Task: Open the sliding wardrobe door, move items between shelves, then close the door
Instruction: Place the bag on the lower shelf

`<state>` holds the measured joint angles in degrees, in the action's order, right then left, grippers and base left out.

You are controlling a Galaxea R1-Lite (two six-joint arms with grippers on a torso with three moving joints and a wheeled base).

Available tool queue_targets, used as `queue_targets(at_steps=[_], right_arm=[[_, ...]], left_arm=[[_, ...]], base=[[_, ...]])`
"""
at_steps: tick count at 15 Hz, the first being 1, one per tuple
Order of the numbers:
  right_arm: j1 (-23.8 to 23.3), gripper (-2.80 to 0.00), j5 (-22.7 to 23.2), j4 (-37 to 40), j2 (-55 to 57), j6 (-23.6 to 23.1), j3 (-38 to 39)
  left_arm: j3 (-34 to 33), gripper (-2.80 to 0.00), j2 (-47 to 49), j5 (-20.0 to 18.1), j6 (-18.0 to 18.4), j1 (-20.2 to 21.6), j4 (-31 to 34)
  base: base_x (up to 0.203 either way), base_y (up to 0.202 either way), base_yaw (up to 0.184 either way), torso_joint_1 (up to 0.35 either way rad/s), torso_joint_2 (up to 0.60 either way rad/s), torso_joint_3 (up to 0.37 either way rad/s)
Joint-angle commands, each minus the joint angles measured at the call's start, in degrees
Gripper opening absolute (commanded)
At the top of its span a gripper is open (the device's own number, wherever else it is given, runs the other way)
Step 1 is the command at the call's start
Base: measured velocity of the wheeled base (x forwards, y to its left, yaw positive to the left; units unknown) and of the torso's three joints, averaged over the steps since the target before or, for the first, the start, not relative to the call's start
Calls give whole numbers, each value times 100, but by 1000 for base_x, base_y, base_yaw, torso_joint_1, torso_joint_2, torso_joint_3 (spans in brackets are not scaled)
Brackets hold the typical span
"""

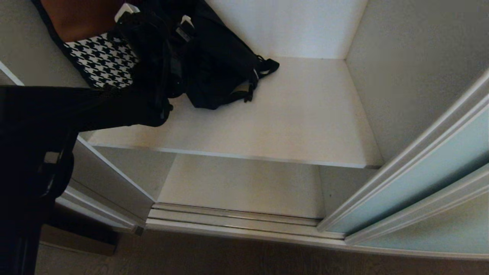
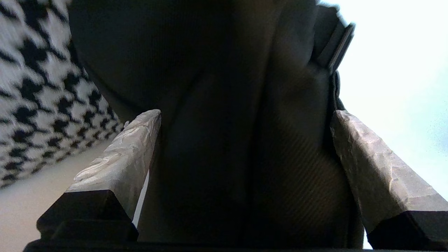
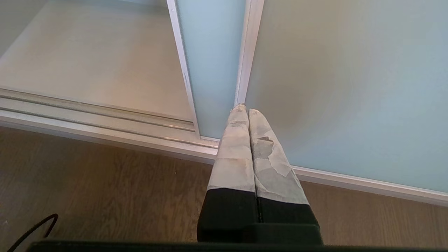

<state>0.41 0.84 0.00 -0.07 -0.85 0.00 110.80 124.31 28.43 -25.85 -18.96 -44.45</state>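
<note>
pale wardrobe boards fill the scene, with a brown wood-grain floor (image 3: 87, 182) in front of the track. at the far left of the upper shelf (image 1: 290, 126) leans a black-and-white houndstooth bag (image 1: 101, 61), and just beside it the left gripper (image 2: 245, 154) is pushed in against the black fabric bag (image 1: 225, 72). its fingers (image 2: 122, 157) stand wide, one on each side of a fold of the dark cloth (they are not pressing it yet, as far as the wrist view shows). the bag lies slumped toward the back of this shelf, a strap end pointing to the right. below it the lower shelf (image 1: 244, 183) is bare. more to the right, the sliding wardrobe door (image 1: 412, 179) is pushed aside, so the opening step seems finished and the moving step is in hand. the next move probably calls for closing on a thick bunch of fabric, because a thin fold can slip. the right gripper (image 3: 246, 113) hangs pressed shut over the floor, near the door frame.
</note>
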Motion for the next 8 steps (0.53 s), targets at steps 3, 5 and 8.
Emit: queue_targets(at_steps=[3,5,8], right_arm=[[2,-280,4,0,-10,-3,9],[2,-280,4,0,-19,-3,9],[2,-280,4,0,-10,-3,9]], left_arm=[[29,0,258,-200,-40,178,-72],[30,0,302,-242,-104,224,-73],[38,0,401,-364,-122,296,-73]], base=[[0,0,0,0,0,0],[0,0,0,0,0,0],[0,0,0,0,0,0]])
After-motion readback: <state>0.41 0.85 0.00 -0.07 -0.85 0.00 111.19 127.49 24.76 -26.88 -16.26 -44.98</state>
